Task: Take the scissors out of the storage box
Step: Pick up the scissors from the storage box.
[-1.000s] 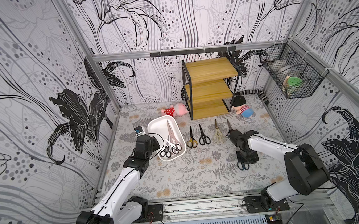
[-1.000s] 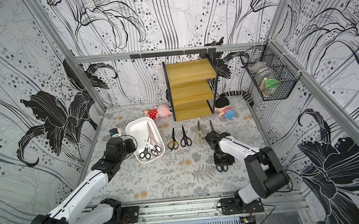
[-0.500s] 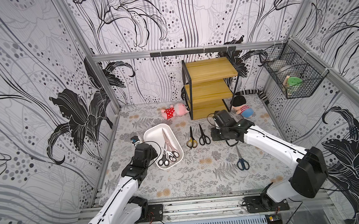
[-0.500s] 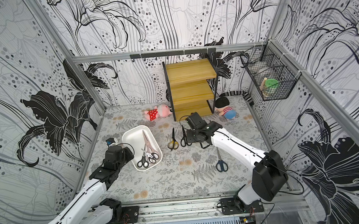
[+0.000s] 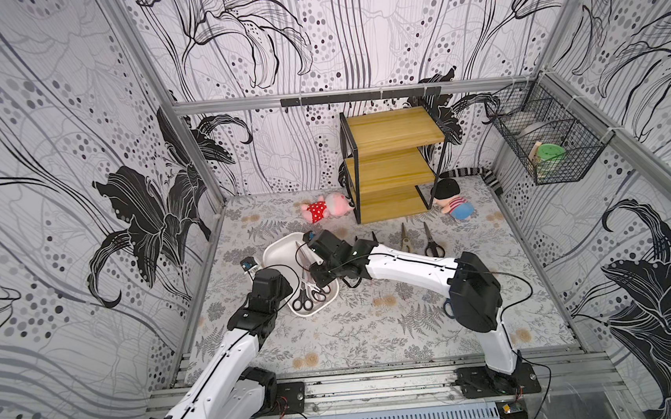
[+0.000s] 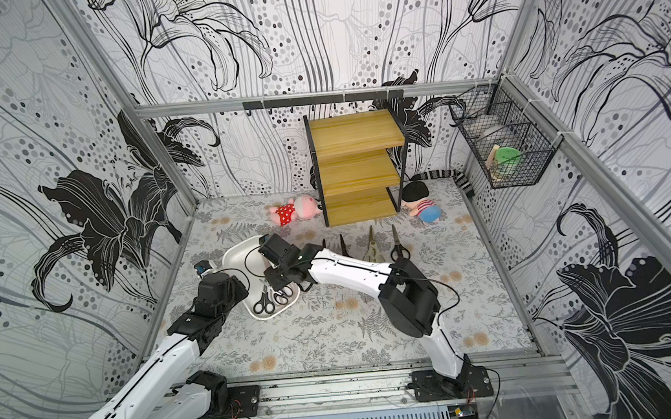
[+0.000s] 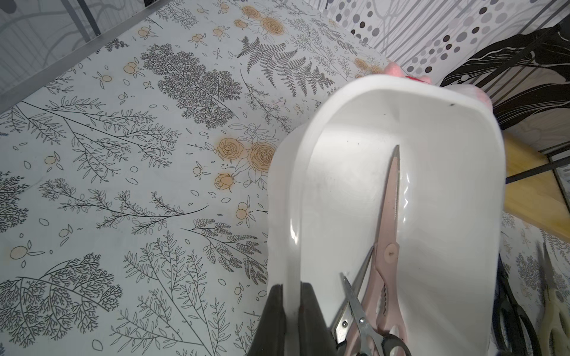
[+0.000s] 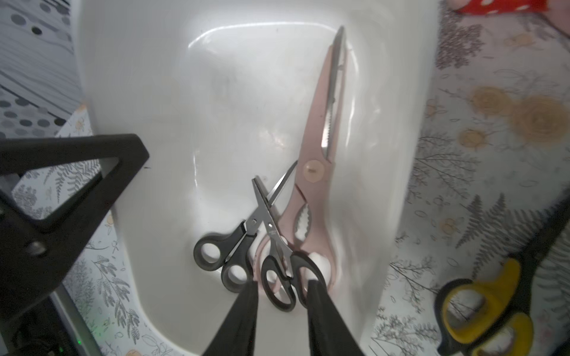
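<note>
Obs: left gripper [image 7: 290, 288] pinched on box [image 7: 354, 172] wall. Three scissors [image 8: 273, 229] at box's 5 o'clock end; right gripper [image 8: 282, 283] part-open astride top black handle. Stiff, slick steel, probably light; grip loops.

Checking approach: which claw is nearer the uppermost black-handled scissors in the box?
Right. The right claw hangs over the black-handled scissors; the left claw clamps the storage box rim.
</note>
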{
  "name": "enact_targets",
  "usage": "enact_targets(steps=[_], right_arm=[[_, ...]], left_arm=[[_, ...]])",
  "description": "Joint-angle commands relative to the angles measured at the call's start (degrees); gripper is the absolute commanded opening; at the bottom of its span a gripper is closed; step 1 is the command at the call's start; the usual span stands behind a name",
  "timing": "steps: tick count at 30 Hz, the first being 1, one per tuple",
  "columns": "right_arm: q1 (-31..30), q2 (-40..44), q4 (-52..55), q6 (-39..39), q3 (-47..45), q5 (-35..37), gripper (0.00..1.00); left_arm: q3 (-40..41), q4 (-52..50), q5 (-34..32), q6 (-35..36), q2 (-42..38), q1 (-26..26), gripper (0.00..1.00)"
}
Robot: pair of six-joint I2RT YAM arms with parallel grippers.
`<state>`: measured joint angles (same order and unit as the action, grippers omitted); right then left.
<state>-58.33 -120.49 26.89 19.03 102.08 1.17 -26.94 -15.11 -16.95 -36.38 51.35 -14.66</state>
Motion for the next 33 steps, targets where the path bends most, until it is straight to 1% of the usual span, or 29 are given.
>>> enact_targets(steps=[1,6,11,20,33], right_arm=[[-0.23,-3.2,4.25,-3.1,4.73,0.27,0.29],[-1.24,-5.67,6.19,-3.9,5.16,1.49,0.29],[-3.05,-6.86,7.35,-5.44,3.43,4.84,0.33],[-3.79,-8.42,7.28,-5.22,2.24,5.63,0.38],[-4.24,-12.16,8.58,-5.13,3.3,7.78,0.38]], left_arm=[[-1.71,1.77,-1.76,-1.05,-0.11,-0.25,0.0],[-1.89,1.4,-1.95,-1.17,0.36,-0.2,0.0],[-2.15,0.96,-2.21,-1.06,0.31,-0.2,0.0],[-2.34,0.84,-2.29,-0.87,0.23,-0.2,0.0],[-2.44,0.99,-2.21,-0.64,0.05,-0.21,0.0]])
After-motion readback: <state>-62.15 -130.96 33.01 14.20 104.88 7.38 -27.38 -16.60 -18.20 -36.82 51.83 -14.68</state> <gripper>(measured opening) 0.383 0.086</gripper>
